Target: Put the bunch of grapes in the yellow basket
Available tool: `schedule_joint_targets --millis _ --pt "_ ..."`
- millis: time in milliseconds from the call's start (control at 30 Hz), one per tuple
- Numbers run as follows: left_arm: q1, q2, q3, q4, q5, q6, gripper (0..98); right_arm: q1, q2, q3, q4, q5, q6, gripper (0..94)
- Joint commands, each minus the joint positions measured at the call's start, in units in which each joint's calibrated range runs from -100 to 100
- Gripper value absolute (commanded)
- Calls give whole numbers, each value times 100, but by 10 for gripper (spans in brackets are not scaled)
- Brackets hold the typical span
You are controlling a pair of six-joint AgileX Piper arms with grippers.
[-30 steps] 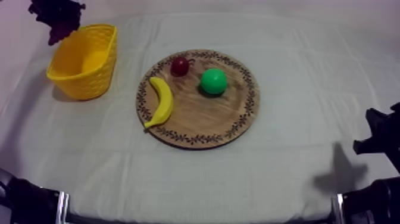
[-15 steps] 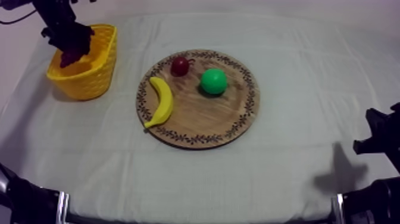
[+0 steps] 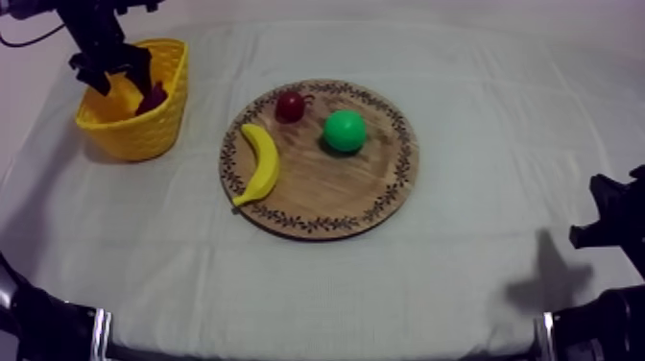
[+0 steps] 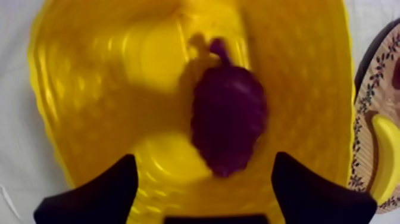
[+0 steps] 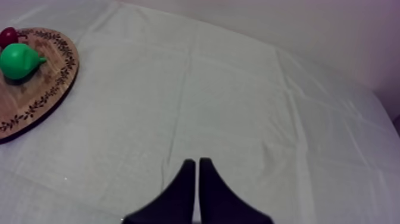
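The left end effector, fingers spread wide, apparently points down; the right end effector rests low, fingers pressed together.

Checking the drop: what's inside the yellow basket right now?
The bunch of grapes, below my open left gripper. They hide part of the floor of the yellow basket.

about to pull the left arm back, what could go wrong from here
1. The left gripper hangs open low over the yellow basket; pulling away sideways rather than upward might catch the rim and drag or tip it.
2. The bunch of grapes lies inside near the wall toward the wooden board; if the basket is bumped it could roll out.
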Motion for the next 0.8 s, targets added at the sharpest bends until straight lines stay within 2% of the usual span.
schedule_joint_targets --millis 0,133,267,467,767 --pt "4 -58 0 4 3 16 882 2 0 -4 -2 0 1 3" --pt "32 -337 85 -8 -61 60 838 2 0 -4 -2 0 1 3" --pt "96 -867 373 -31 -410 140 671 2 0 -4 -2 0 1 3" --pt "145 -1998 1294 -17 -1103 241 463 2 0 -4 -2 0 1 3" --pt "127 -4042 3341 -7 -2417 234 279 2 0 -4 -2 0 1 3"
